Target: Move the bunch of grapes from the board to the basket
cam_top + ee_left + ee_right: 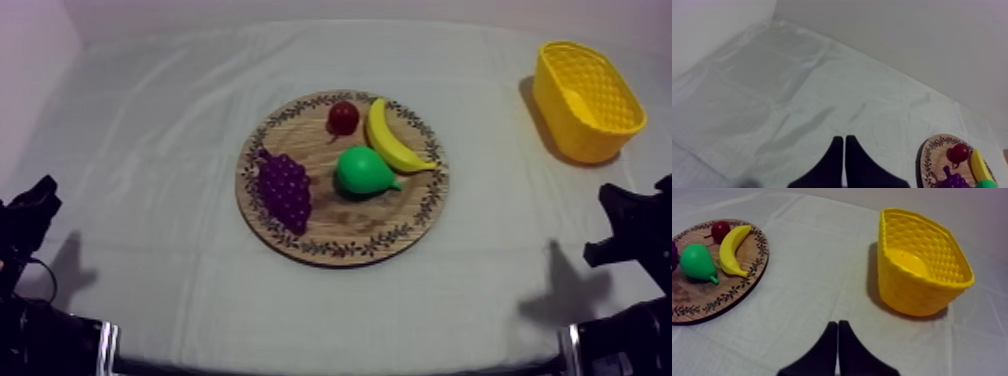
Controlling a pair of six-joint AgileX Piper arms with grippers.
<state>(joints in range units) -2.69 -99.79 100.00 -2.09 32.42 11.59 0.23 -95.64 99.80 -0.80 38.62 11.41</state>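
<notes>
A purple bunch of grapes (285,190) lies on the left part of the round wooden board (400,235) in the middle of the table. The yellow basket (587,99) stands empty at the far right, also the yellow basket (922,270) ahead of my right gripper. My left gripper (844,142) is shut, its fingers together as a narrow wedge over bare cloth, with the board (932,155) and grapes (954,179) off to its side. My right gripper (838,328) is shut too, resting low between the board (702,305) and the basket.
On the board with the grapes lie a green pear (362,173), a banana (392,138) and a small red fruit (343,117). Both arms sit low at the table's near corners, the left arm (25,225) and the right arm (635,230).
</notes>
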